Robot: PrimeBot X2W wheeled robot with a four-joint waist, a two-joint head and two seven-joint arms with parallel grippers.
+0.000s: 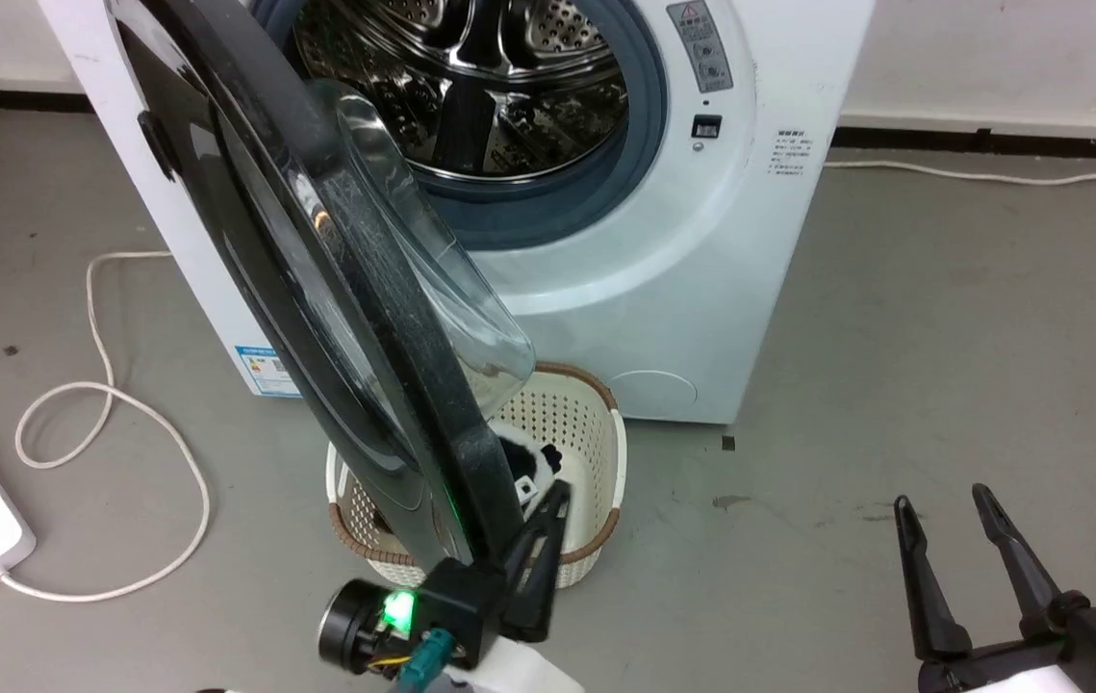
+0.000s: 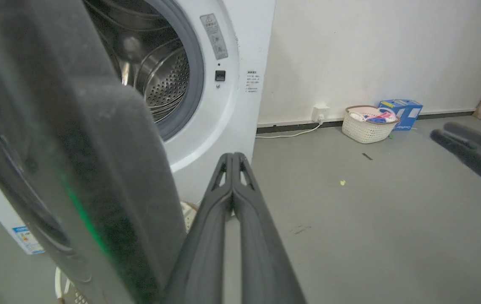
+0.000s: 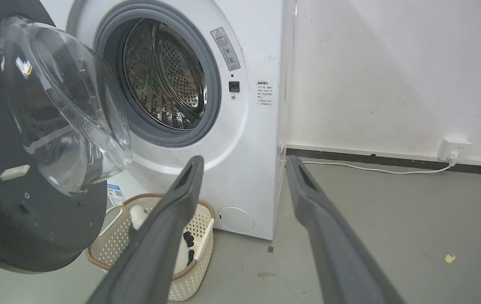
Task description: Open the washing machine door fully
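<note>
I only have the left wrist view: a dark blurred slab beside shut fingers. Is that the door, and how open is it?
Observer: Yes, the washing machine door; the head view shows it standing roughly edge-on, steel drum exposed.
Operator: Anything beneath it?
Observer: A white basket on the floor.
Operator: The other arm?
Observer: The right end effector is open, empty, off at lower right.
</note>
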